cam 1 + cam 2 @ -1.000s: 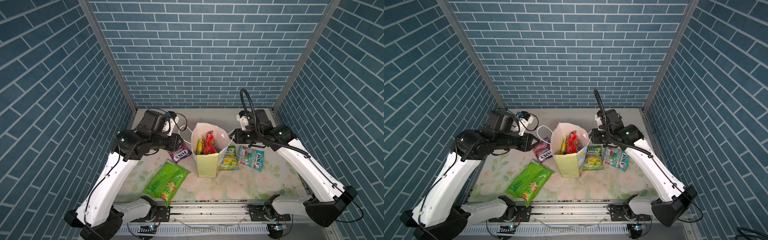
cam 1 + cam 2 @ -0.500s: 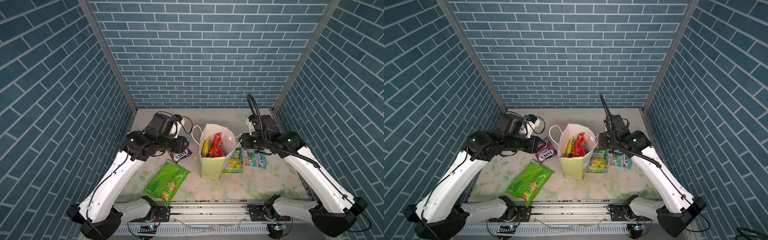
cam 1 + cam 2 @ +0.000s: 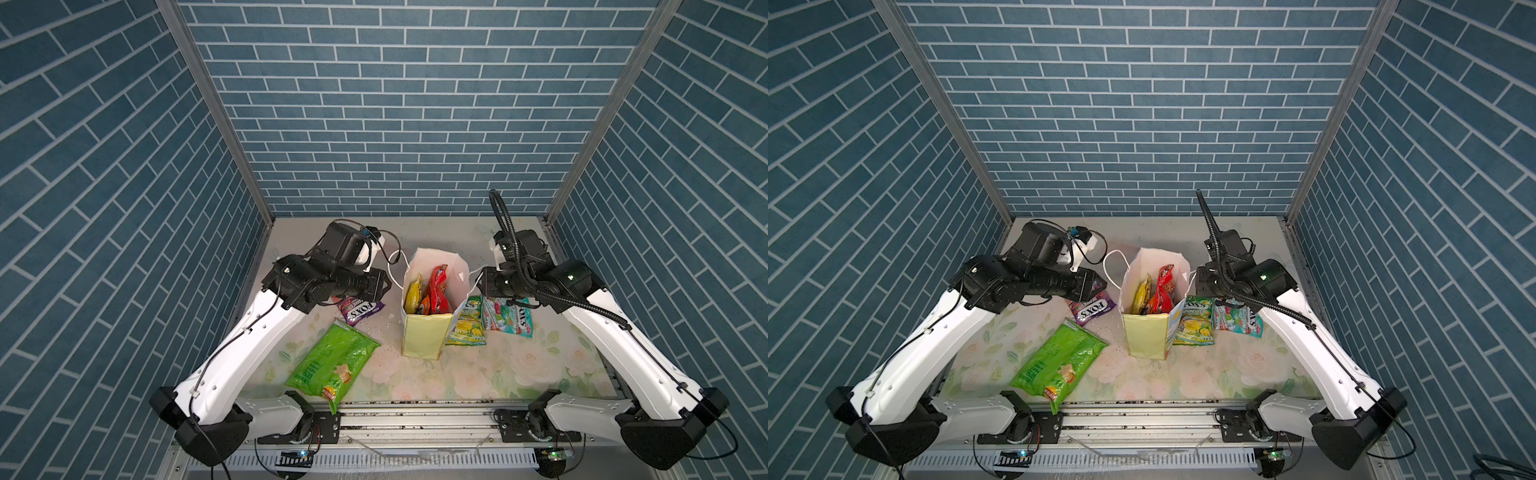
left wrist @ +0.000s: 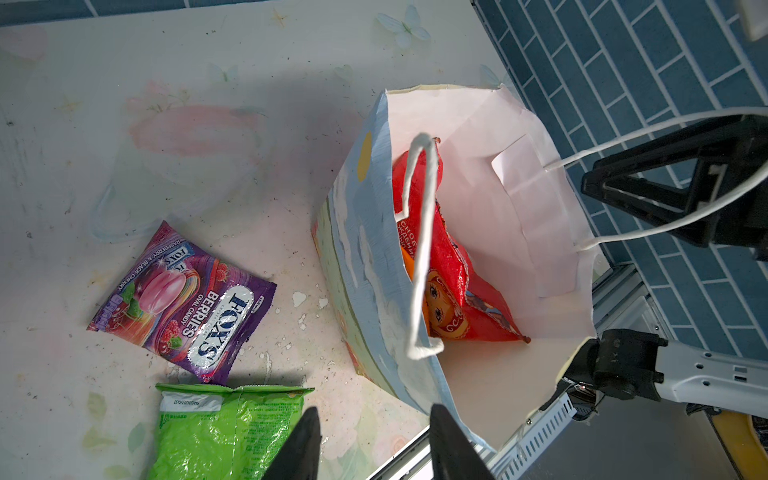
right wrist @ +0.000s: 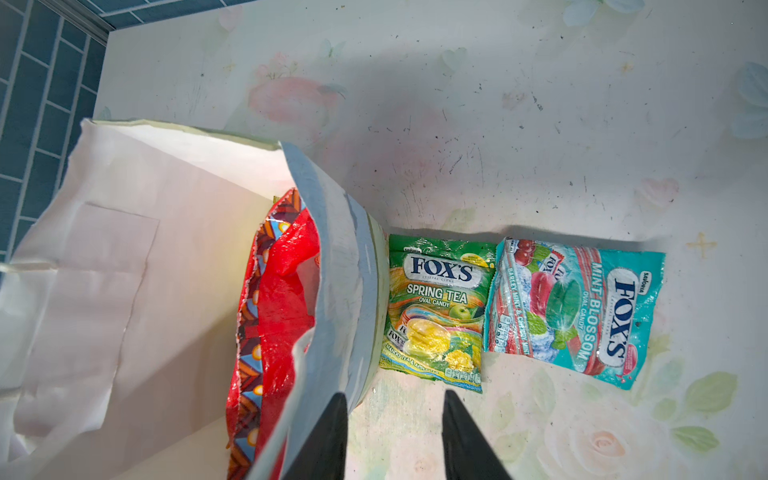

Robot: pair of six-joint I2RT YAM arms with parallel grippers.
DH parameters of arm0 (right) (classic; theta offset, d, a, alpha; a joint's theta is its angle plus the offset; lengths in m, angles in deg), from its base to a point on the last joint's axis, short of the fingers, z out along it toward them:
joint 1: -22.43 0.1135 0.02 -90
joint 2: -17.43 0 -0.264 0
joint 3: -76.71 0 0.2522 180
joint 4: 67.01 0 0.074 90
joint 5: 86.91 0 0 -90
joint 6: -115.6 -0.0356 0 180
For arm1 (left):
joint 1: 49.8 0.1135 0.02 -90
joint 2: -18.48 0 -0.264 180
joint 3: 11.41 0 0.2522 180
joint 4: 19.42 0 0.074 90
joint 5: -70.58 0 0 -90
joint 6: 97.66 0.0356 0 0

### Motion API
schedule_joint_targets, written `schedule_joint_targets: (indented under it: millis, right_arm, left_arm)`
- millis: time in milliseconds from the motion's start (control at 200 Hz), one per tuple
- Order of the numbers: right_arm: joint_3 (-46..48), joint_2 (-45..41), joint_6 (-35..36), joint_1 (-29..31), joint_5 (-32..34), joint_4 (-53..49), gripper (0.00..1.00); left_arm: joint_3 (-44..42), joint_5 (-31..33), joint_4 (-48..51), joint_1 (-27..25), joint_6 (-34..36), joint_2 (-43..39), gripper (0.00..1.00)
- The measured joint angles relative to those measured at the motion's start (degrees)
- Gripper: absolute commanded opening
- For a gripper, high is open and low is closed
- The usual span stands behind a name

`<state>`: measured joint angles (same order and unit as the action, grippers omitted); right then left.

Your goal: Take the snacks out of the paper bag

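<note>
A lab robot cell: printed blue-brick panels wall three sides between metal corner posts, and two white arms mount on a rail fronting the floral worktop.

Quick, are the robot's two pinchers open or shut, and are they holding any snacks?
Left gripper: open, holding nothing.
Right gripper: open, holding nothing.

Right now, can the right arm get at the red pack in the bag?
Likely yes. The paper bag is open-topped, the red pack sticks up inside, and the right gripper sits beside its rim, jaws open. Only the near wall lies between; going over it should work.
</note>
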<state>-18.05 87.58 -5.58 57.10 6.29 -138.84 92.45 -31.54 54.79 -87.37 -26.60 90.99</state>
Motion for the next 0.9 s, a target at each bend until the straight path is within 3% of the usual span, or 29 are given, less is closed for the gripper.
schedule_joint_targets:
  millis: [260,495,900]
  right_arm:
    - [2.2,1.4,0.0,-1.7,-0.2,-0.4,0.39]
    - [3.7,-0.6,0.0,-7.6,-1.0,-1.2,0.39]
    - [3.8,-1.4,-0.4,-9.9,-2.5,-1.3,0.45]
  left_arm:
    - [0.7,0.0,-0.3,-0.8,-0.2,1.1,0.47]
    - [2.4,0.7,0.2,-2.7,-0.1,3.1,0.5]
    - [8.4,7.1,4.0,-7.4,2.1,9.8,0.5]
